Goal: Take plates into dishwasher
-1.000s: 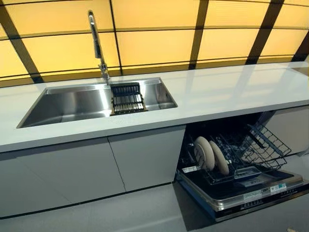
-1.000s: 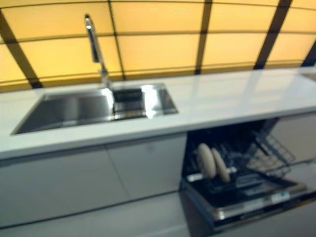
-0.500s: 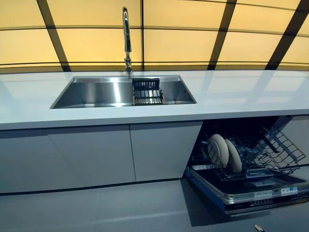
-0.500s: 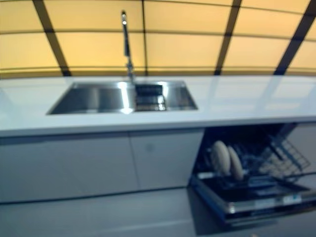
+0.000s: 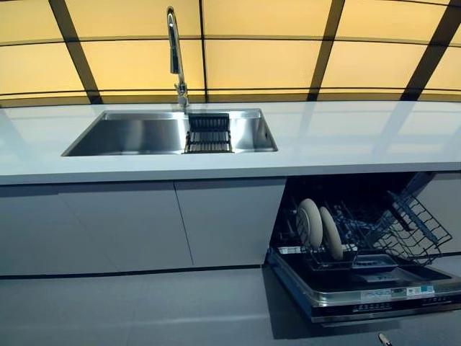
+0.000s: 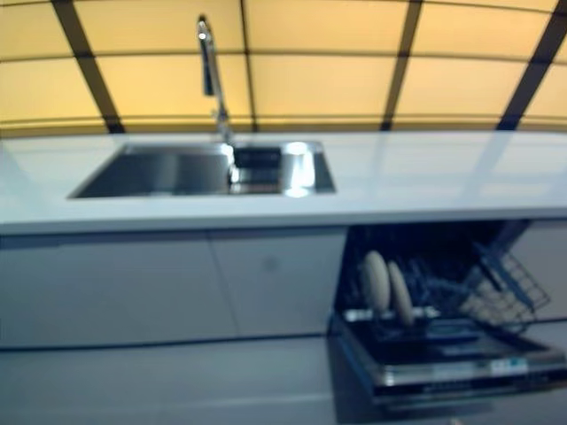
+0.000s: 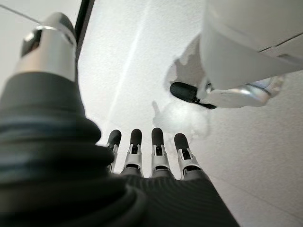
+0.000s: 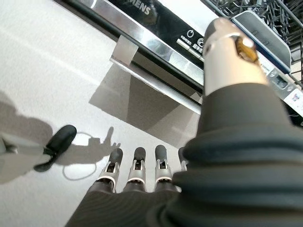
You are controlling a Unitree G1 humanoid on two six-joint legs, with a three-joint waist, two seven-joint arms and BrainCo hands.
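Observation:
Two white plates (image 5: pixel 310 222) (image 5: pixel 331 233) stand on edge side by side in the lower rack (image 5: pixel 403 225) of the open dishwasher (image 5: pixel 360 292), under the right part of the counter. My left hand (image 7: pixel 158 150) hangs over bare floor with its fingers straight and holds nothing. My right hand (image 8: pixel 137 171) also hangs with straight fingers and is empty, just in front of the lowered dishwasher door (image 8: pixel 156 45). No plate lies in the sink or on the counter.
A steel sink (image 5: pixel 137 135) with a black drain basket (image 5: pixel 209 134) and a tall faucet (image 5: pixel 173 54) sits in the white counter (image 5: pixel 346 133). Grey cabinet doors (image 5: pixel 144 223) stand left of the dishwasher. The lowered door juts out over the floor.
The whole picture has shifted and levelled as the camera moved. The plates, rack and dishwasher door stand as before.

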